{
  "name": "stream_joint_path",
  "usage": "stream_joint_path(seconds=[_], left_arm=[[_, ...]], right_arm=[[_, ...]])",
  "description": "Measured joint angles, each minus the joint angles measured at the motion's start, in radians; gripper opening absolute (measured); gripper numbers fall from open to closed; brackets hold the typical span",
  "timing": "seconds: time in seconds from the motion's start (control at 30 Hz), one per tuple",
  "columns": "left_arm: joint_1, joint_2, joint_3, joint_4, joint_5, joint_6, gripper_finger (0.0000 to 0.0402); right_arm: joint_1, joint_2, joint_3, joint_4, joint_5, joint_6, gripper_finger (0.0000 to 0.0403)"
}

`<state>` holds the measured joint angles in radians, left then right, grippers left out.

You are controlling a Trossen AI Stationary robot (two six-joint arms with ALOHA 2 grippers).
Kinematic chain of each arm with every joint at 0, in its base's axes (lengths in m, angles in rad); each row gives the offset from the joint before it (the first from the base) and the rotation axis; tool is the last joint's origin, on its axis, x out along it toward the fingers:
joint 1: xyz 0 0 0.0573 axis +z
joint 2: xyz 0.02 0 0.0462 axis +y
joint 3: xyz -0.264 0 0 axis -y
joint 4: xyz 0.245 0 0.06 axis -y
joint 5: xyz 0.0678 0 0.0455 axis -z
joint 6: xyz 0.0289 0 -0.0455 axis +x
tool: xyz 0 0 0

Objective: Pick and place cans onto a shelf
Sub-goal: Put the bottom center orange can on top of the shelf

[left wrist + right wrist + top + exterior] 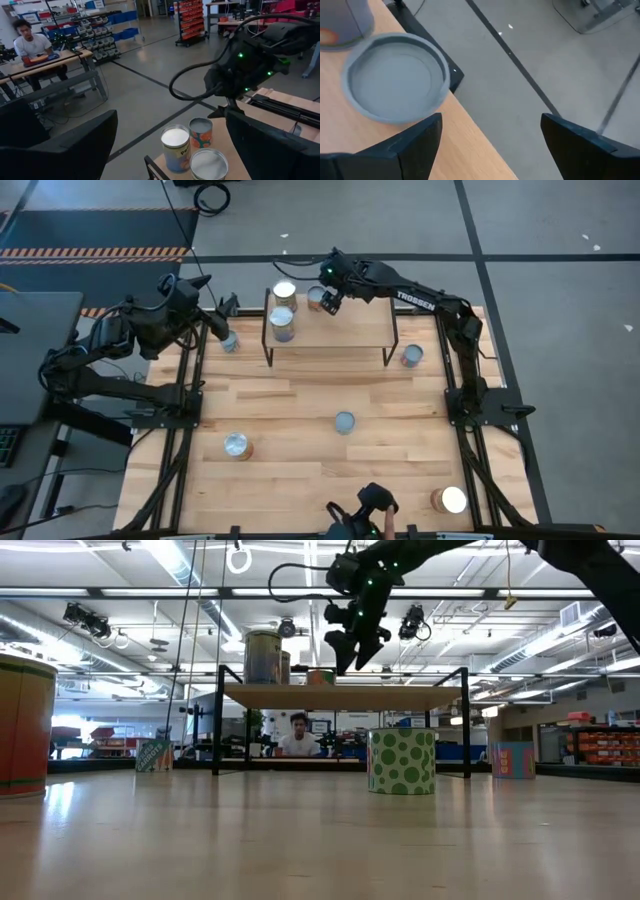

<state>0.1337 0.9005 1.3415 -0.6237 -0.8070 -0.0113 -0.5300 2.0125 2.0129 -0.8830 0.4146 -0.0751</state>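
Note:
The shelf (335,340) stands at the table's far middle on its thin black legs. Three cans stand on its left part: two at the left end (285,292) (283,325) and one (316,298) at the far edge, grey-topped in the right wrist view (395,77). My right gripper (329,302) hangs open just above the shelf's far edge beside that can (320,677), touching nothing (490,125). My left gripper (224,320) is open and empty left of the shelf, above a can (230,342) on the table.
Several more cans (412,356) stand on the table: right of the shelf, mid-table (344,423), near left (237,445) and near right (450,500). A person (30,45) sits at a desk beyond the table's far edge.

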Motion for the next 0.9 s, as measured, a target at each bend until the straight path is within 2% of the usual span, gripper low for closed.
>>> stream_joint_path(seconds=[0.17, 0.37, 0.57, 0.7, 0.9], left_arm=[[0.000, 0.000, 0.000, 0.002, 0.000, 0.000, 0.0380], [0.000, 0.000, 0.000, 0.008, 0.000, 0.000, 0.0380], [0.000, 0.000, 0.000, 0.008, 0.000, 0.000, 0.0380], [0.000, -0.005, 0.000, 0.004, 0.006, 0.000, 0.0380], [-0.004, -0.026, 0.000, -0.015, 0.215, 0.016, 0.0380]], right_arm=[[-0.004, 0.000, 0.000, 0.025, -0.150, -0.007, 0.0346], [-0.006, -0.003, 0.000, 0.032, -0.096, 0.003, 0.0346], [0.006, -0.003, 0.000, 0.029, -0.179, 0.002, 0.0346], [0.042, -0.004, 0.000, 0.010, -0.193, 0.001, 0.0346], [0.148, -0.039, 0.000, -0.155, -0.195, 0.052, 0.0346]])
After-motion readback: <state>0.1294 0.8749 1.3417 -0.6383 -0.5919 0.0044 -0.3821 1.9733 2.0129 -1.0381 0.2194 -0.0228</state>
